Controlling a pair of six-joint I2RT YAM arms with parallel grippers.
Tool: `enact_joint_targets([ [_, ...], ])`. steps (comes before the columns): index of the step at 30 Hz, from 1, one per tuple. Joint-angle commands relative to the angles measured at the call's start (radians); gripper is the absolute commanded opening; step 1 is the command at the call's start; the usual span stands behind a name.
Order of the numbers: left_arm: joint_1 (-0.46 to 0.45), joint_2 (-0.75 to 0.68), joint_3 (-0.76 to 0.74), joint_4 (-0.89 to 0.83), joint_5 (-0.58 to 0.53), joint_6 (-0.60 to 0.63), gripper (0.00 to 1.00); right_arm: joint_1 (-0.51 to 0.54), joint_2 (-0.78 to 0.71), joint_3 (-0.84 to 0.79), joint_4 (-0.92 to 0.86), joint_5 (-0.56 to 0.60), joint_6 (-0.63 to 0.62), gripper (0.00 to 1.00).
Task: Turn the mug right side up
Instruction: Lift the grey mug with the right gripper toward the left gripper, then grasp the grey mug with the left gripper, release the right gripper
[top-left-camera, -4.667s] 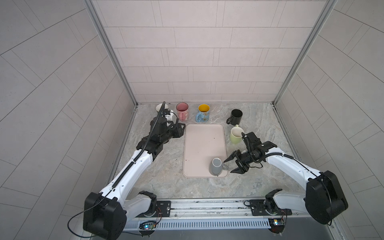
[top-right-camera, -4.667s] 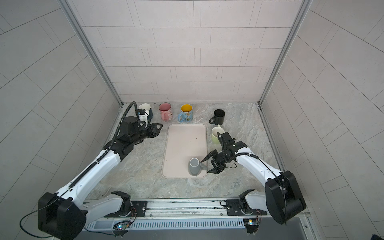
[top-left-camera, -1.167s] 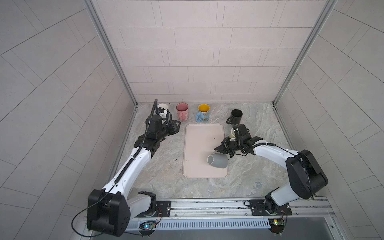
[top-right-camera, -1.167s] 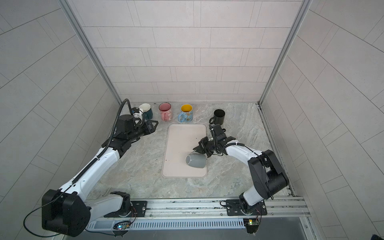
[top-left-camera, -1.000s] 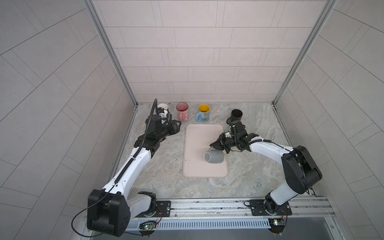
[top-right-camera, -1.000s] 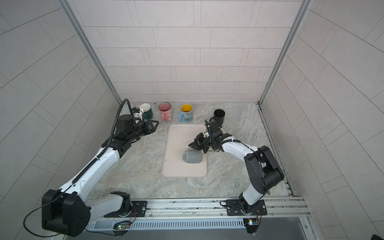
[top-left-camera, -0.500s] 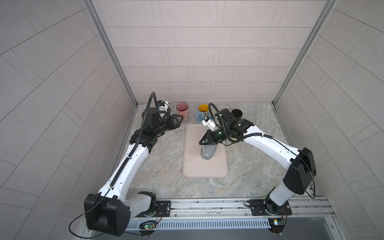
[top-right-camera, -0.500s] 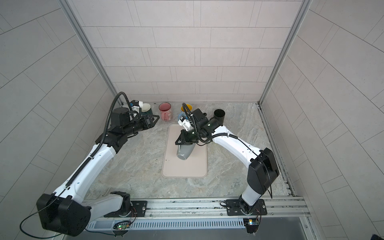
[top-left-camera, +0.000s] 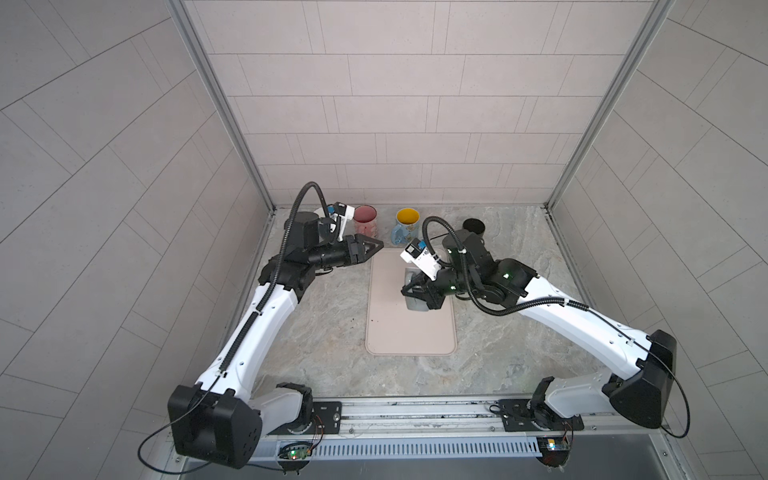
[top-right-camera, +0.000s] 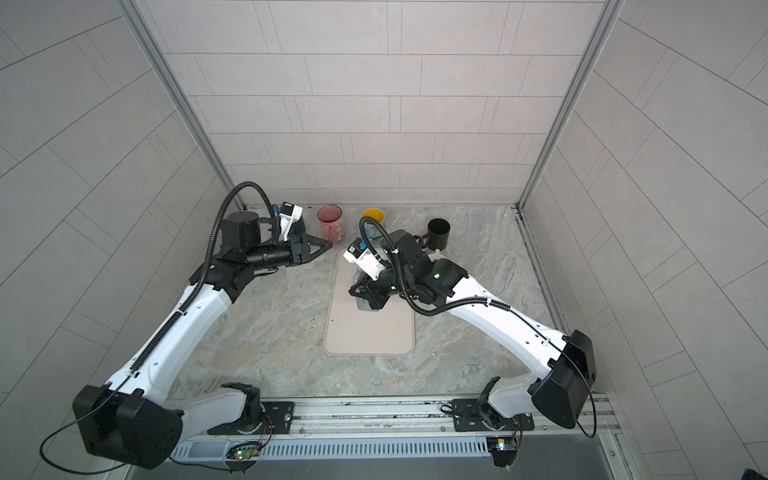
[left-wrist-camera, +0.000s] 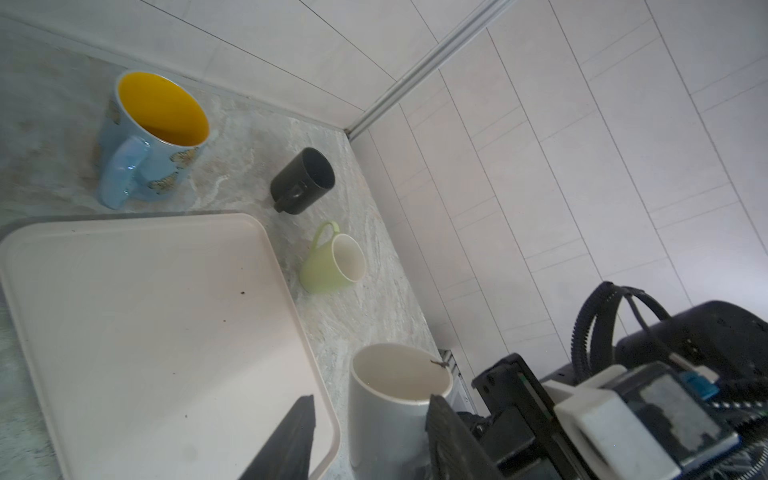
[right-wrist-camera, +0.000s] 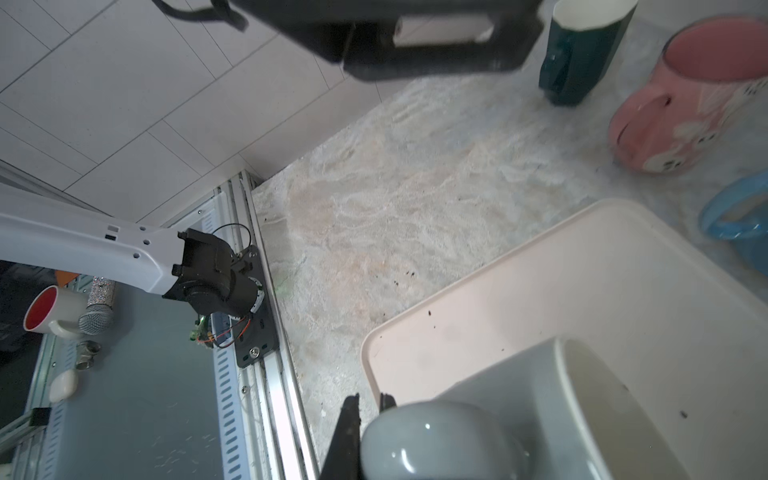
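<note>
**Mug (top-left-camera: 415, 306) gripped by its handle over the tray**

We see the right end effector (top-left-camera: 419, 293) closed on the mug's handle (right-wrist-camera: 415, 440), which sits right at the near edge of the right wrist view. The mug is grey outside and pale inside. It hangs over the far half of the pale pink tray (top-left-camera: 409, 336), with its mouth turned upward and tipped a little. In both top views the right wrist covers most of it, so we cannot tell whether its base touches the tray. A few dark specks lie on the tray's bare surface.

The left end effector (top-left-camera: 374, 246) hovers over the marbled desk (top-left-camera: 324, 324), just off the tray's far left corner, and points toward the right arm. Its fingers (left-wrist-camera: 297, 436) stand apart with nothing between them. In the left wrist view the mug shows through that gap, farther off and mouth up.

Other cups line the back of the desk, all mouth up:

- a dark teal mug (right-wrist-camera: 582, 54)
- a pink mug (top-left-camera: 365, 218)
- a blue mug (top-left-camera: 405, 230) with a yellow inside
- a black mug (top-left-camera: 473, 226)

A pale green mug (left-wrist-camera: 328, 266) stands on the desk near the black one, beside the tray's right edge.
</note>
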Motion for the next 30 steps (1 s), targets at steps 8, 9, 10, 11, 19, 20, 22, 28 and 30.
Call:
enact_joint_targets([
  [8, -0.054, -0.022, -0.087, 0.390, 0.300, -0.311, 0.48, 0.017, -0.002, 0.050, 0.090, -0.045, -0.202, 0.00],
  [9, -0.061, -0.017, -0.086, 0.389, 0.312, -0.315, 0.48, 0.018, -0.001, 0.055, 0.090, -0.045, -0.210, 0.00],
  [10, -0.068, -0.014, -0.086, 0.388, 0.323, -0.319, 0.47, 0.018, 0.003, 0.058, 0.092, -0.050, -0.218, 0.00],
  [11, -0.072, -0.012, -0.089, 0.388, 0.331, -0.324, 0.46, 0.018, 0.002, 0.063, 0.092, -0.051, -0.224, 0.00],
  [19, -0.117, -0.011, -0.107, 0.363, 0.372, -0.332, 0.43, 0.019, 0.015, 0.077, 0.112, -0.031, -0.265, 0.00],
  [20, -0.118, -0.014, -0.110, 0.355, 0.371, -0.330, 0.43, 0.018, 0.017, 0.079, 0.114, -0.031, -0.269, 0.00],
  [22, -0.119, -0.016, -0.110, 0.316, 0.363, -0.306, 0.43, 0.019, 0.020, 0.082, 0.119, -0.032, -0.271, 0.00],
  [28, -0.119, -0.016, -0.079, 0.104, 0.334, -0.151, 0.43, 0.017, 0.021, 0.090, 0.115, -0.021, -0.288, 0.00],
  [30, -0.120, -0.015, -0.060, 0.004, 0.318, -0.065, 0.43, 0.017, 0.019, 0.093, 0.111, -0.015, -0.296, 0.00],
])
